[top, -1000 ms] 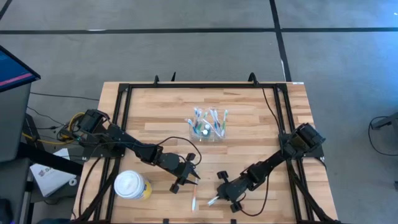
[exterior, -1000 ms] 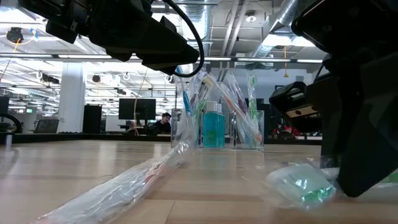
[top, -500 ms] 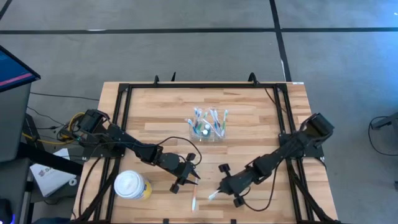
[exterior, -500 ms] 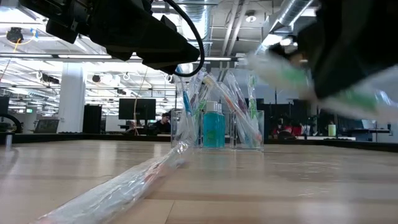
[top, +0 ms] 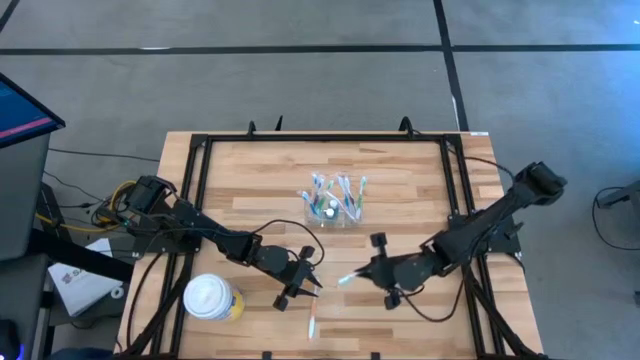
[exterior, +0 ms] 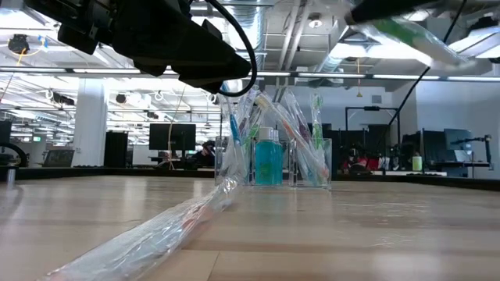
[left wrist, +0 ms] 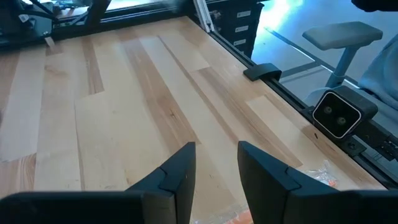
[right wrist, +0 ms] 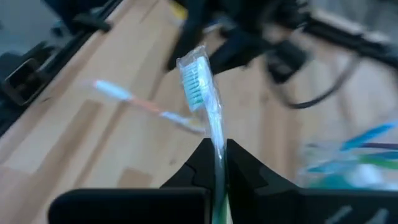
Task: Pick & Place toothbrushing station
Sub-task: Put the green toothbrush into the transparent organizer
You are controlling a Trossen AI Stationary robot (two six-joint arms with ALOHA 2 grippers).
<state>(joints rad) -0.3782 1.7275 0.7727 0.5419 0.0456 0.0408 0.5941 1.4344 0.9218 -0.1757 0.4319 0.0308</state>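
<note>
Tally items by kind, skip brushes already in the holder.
Clear holder: 1
Teal bottle: 1
Lidded yellow cup: 1
Wrapped toothbrushes: 2 (held toothbrush in jaws of right gripper, loose toothbrush on table)
Total: 5

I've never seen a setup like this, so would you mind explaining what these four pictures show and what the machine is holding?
It is a robot with two dark arms at a wooden table. One picture looks straight down from above, one looks level across the tabletop, and two come from cameras on the arms' wrists. Mid-table stands the toothbrushing station, a clear holder with wrapped brushes and a blue bottle. The right gripper is shut on a wrapped toothbrush with a green head, lifted off the table. The left gripper is open and empty, above another wrapped toothbrush lying near the front edge. A yellow cup with a white lid stands front left.
</note>
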